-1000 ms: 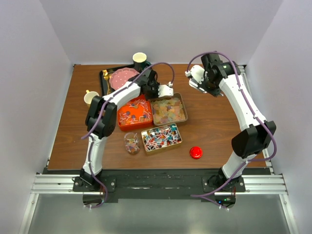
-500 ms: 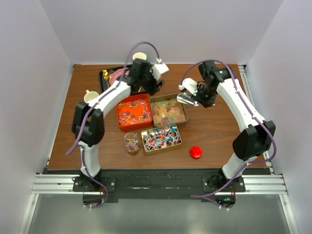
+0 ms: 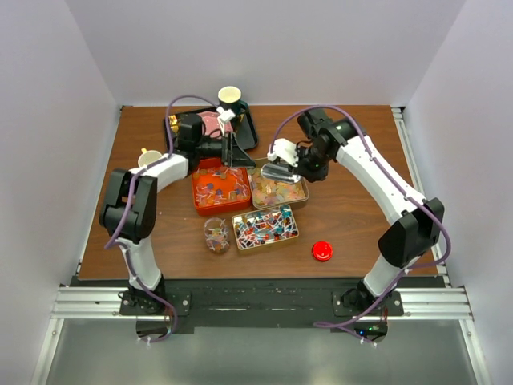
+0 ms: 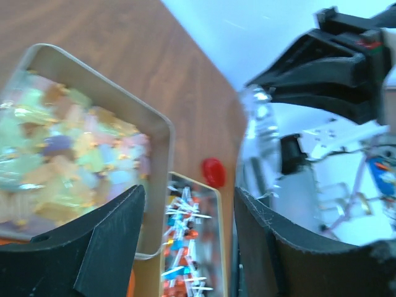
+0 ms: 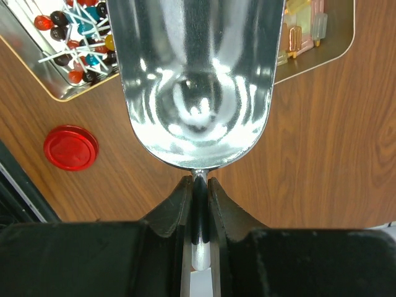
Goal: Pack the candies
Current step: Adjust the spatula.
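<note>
Candies (image 3: 265, 225) lie sorted in three tins at the middle of the brown table (image 3: 353, 208), and a few more sit in a cup. At the far edge stands a black tray (image 3: 249, 135) with a pink plate (image 3: 210, 123) on it.

Of the tins, the orange tin (image 3: 195, 200) is on my left. The silver tin (image 4: 162, 133), holding pale gummy pieces, is just beside it on the right. The gold-rimmed tin (image 3: 299, 231), full of bright lollipops, lies nearer to me, in front of the other two.

My left gripper (image 4: 189, 193) hangs over the far ends of the orange and silver tins. Its fingers (image 4: 105, 247) are spread wide with nothing between them.

My right gripper (image 5: 197, 185) is clamped on the thin handle of a metal scoop (image 5: 195, 80). The scoop's bowl is bare, shiny metal, held well above the far part of the silver tin. It does not touch the gummies.

The clear cup (image 3: 216, 245) stands just left of the gold-rimmed tin. A round red lid (image 5: 70, 148) rests alone on the wood to that tin's right.
</note>
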`<action>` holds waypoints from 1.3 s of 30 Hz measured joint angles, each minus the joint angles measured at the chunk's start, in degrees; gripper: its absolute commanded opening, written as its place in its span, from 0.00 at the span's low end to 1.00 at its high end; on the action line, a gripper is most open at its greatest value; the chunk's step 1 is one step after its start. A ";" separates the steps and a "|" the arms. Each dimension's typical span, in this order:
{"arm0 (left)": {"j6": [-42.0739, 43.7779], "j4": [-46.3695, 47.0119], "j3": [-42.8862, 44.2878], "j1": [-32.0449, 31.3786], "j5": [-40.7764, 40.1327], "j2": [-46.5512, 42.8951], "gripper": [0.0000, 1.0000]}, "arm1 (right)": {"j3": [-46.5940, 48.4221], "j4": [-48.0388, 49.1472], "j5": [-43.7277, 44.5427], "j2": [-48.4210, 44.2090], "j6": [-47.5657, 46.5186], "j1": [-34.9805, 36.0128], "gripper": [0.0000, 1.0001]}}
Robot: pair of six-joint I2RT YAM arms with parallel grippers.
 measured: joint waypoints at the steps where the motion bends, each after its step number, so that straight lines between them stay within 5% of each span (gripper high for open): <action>1: -1.79 1.42 -0.22 -0.35 0.81 0.31 0.64 | 0.15 0.24 0.81 0.24 0.15 0.42 0.00; 16: -10.05 8.41 -0.92 -1.88 3.78 0.37 0.55 | 5.27 4.04 5.33 4.83 1.03 4.17 0.00; 21: -12.57 11.85 -2.64 -2.12 4.31 0.37 0.38 | 5.33 4.15 5.44 4.83 1.03 5.97 0.00; 24: -14.95 14.36 -3.74 -2.12 5.11 0.37 0.18 | 5.33 4.20 5.44 4.83 1.03 6.49 0.00; 25: -15.54 15.15 -3.96 -2.12 5.38 0.37 0.02 | 5.33 4.20 5.44 4.83 1.03 6.56 0.00; 27: -16.74 16.33 -4.37 -2.12 4.44 0.39 0.00 | 5.35 4.13 5.38 4.79 1.20 6.67 0.00; 31: -18.01 17.59 -5.77 -2.05 3.37 1.31 0.00 | 5.42 4.57 4.83 3.91 2.14 7.28 0.47; 33: -18.67 18.86 -5.77 -2.05 4.52 1.31 0.00 | 4.81 4.61 3.50 3.45 2.91 6.82 0.55; 39: -19.89 21.53 -5.77 -2.05 7.17 1.31 0.00 | -1.84 5.86 -8.87 -2.95 2.62 -0.90 0.56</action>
